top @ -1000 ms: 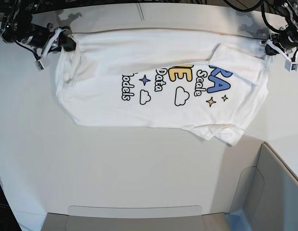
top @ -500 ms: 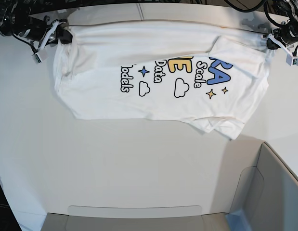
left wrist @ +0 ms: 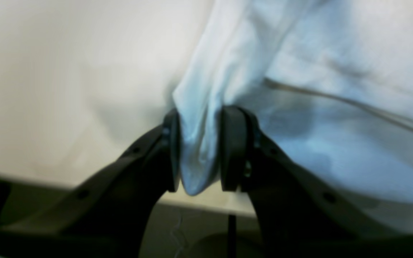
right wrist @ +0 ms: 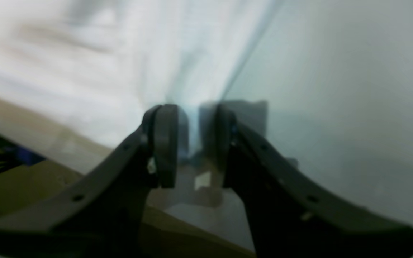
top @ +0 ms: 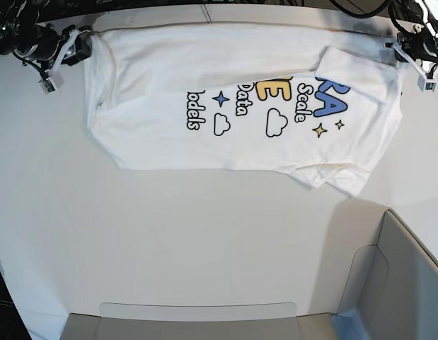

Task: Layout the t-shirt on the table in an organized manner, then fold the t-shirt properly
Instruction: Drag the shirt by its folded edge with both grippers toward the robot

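1. On the far part of the counter [top: 169, 234] the t-shirt [top: 226, 142] lies spread, print side up, its long side running left to right along the far edge.
2. We judge that we are in the laying-out step: both arms are letting go of the far edge at its two ends.
3. Our left pincer [left wrist: 199, 152] has a bunched fold of the white cloth between its pads.
4. Our right pincer [right wrist: 192, 143] has a gap between its pads; the wrist view is blurred, so we cannot tell whether cloth is still gripped there.
5. One sleeve [top: 339, 180] at the near corner is tucked under and creased.
6. Next, we think, the edge must be laid flat and that sleeve smoothed out before any fold.
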Robot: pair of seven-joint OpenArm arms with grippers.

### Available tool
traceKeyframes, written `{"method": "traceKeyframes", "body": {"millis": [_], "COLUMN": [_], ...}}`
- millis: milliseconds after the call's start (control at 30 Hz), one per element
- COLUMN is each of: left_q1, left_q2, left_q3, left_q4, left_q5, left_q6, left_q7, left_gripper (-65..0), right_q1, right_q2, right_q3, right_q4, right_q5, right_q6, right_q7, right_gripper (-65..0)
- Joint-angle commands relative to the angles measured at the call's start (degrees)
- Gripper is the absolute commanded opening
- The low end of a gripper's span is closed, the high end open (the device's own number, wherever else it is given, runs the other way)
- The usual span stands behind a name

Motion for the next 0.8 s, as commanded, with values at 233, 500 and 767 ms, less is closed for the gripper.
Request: {"method": "traceKeyframes", "body": {"millis": [233,500,767], "left_q1": [0.6,-6.2,-8.3], "left_q2": [0.2,-0.5,-0.3], "left_q3": [0.5,2.6,2.6], "left_q4": [3.5,7.1,16.4], "left_q5": [2.1,10.0,17.5], "left_q6": [0.1,0.1,0.1], "left_q7": [3.2,3.2,3.2], "left_gripper": [-48.0,-48.0,-48.0], "right_q1": [0.0,0.7,1.4], "right_q2": [0.8,0.4,0.5], "right_q3": [2.8,2.8,2.5], "right_q4": [2.7,7.5,7.5], "right_q5": [1.0,0.8,0.6], "right_q6": [0.7,0.7,0.7], "right_q7": [0.3,0.3,0.3], "right_gripper": [-46.7,-46.7,-46.7]}}
